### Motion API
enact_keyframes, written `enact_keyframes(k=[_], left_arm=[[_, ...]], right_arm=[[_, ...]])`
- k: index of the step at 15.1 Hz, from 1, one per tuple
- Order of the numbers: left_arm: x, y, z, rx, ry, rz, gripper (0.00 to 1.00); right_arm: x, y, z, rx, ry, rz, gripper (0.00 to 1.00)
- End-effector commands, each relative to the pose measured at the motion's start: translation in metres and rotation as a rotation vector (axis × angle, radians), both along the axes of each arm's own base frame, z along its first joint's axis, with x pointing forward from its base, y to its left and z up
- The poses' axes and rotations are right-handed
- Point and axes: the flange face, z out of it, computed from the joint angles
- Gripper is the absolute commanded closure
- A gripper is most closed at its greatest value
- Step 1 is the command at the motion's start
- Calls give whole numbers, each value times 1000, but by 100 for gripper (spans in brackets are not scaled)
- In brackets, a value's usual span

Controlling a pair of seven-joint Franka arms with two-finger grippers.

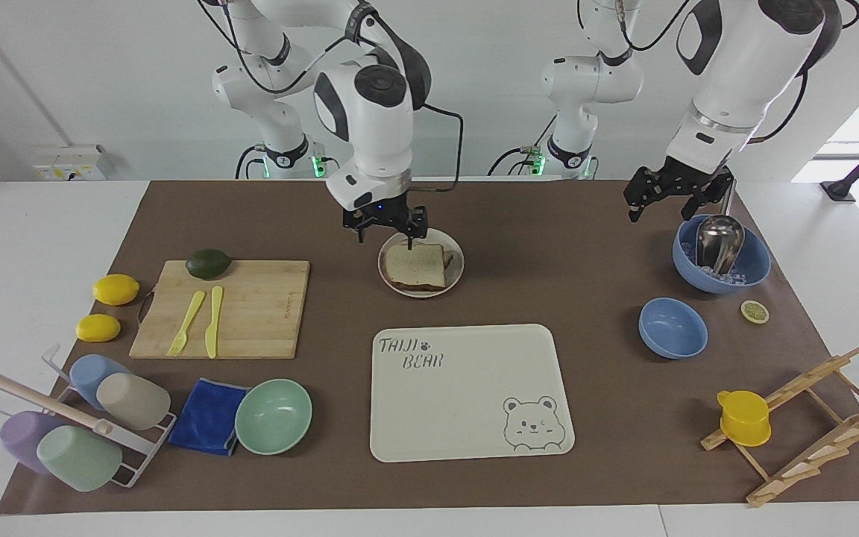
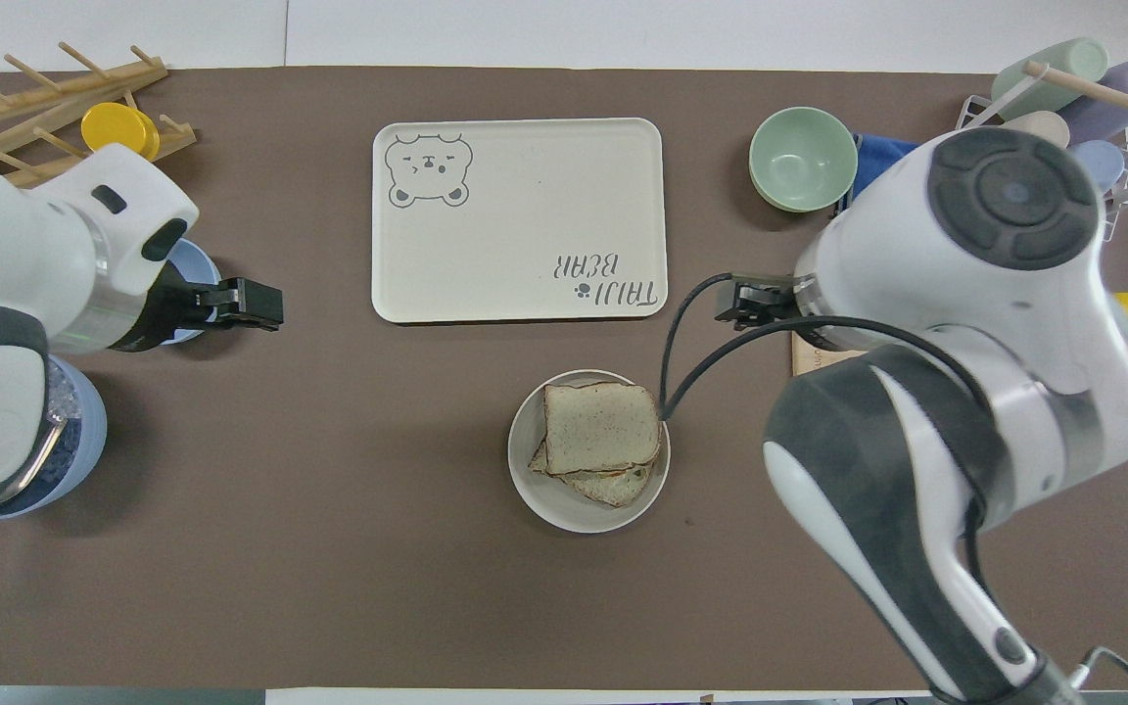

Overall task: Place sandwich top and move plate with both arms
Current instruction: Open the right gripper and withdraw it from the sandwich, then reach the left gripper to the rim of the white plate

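Note:
The sandwich top (image 1: 416,265) lies flat on the lower slices in the plate (image 1: 457,277), which sits mid-table, nearer to the robots than the bear tray. It also shows in the overhead view (image 2: 599,425), on the plate (image 2: 531,490). My right gripper (image 1: 385,234) is open and empty, raised high, past the plate's edge toward the right arm's end; it shows in the overhead view (image 2: 742,300). My left gripper (image 1: 668,203) is open and empty, hanging near the small blue bowl; it shows in the overhead view (image 2: 243,302).
The cream bear tray (image 1: 467,388) lies farther from the robots than the plate. A large blue bowl with ice and a metal scoop (image 1: 720,257), a small blue bowl (image 1: 672,328) and a lemon slice (image 1: 754,311) are at the left arm's end. A cutting board (image 1: 250,309) with cutlery and an avocado is at the right arm's end.

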Motion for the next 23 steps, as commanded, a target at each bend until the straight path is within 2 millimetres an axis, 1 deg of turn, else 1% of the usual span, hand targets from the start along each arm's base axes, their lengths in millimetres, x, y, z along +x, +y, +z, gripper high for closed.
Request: enact_keyframes(k=[1, 2, 3, 4, 6, 7, 8, 9, 10, 11, 12, 13, 15, 16, 18, 22, 23], left_arm=[[-16, -28, -33, -59, 1, 37, 0], [-16, -40, -50, -67, 12, 32, 0], [-17, -55, -65, -82, 24, 18, 0], [-18, -66, -82, -83, 36, 2, 0], [-27, -91, -117, -93, 25, -29, 0], [-35, -98, -134, -119, 28, -24, 0], [-43, -101, -151, -140, 16, -18, 0], [-51, -108, -165, -157, -7, -21, 0], [-61, -118, -179, -168, -10, -28, 0], [-70, -126, -187, -181, -5, -30, 1], [-75, -130, -193, -185, 8, -33, 3], [-79, -135, -198, -182, 18, -44, 4], [-86, -139, -209, -172, 38, -53, 5], [-91, -142, -212, -172, 45, -57, 9], [-99, -147, -217, -184, 45, -56, 13], [-107, -152, -226, -200, 40, -47, 21], [-108, -153, -227, -204, 43, -43, 24]], right_arm=[[-3, -59, 22, 34, 28, 35, 0], [-4, -76, 29, 36, 28, 34, 0], [-4, -90, 29, 47, 39, 50, 0], [-3, -105, 37, 71, 47, 75, 0], [-2, -117, 46, 80, 73, 105, 0], [-1, -125, 45, 78, 80, 103, 0], [0, -131, 46, 80, 89, 110, 0], [2, -136, 59, 78, 82, 113, 0], [5, -138, 67, 77, 100, 117, 0], [6, -145, 75, 83, 114, 141, 0], [5, -152, 76, 87, 124, 170, 0], [5, -153, 76, 88, 124, 187, 0], [5, -153, 77, 94, 117, 190, 0], [1, -153, 75, 92, 128, 194, 0], [-6, -144, 73, 93, 132, 220, 0], [-8, -149, 73, 94, 139, 211, 0], [-8, -154, 74, 96, 137, 204, 0]])
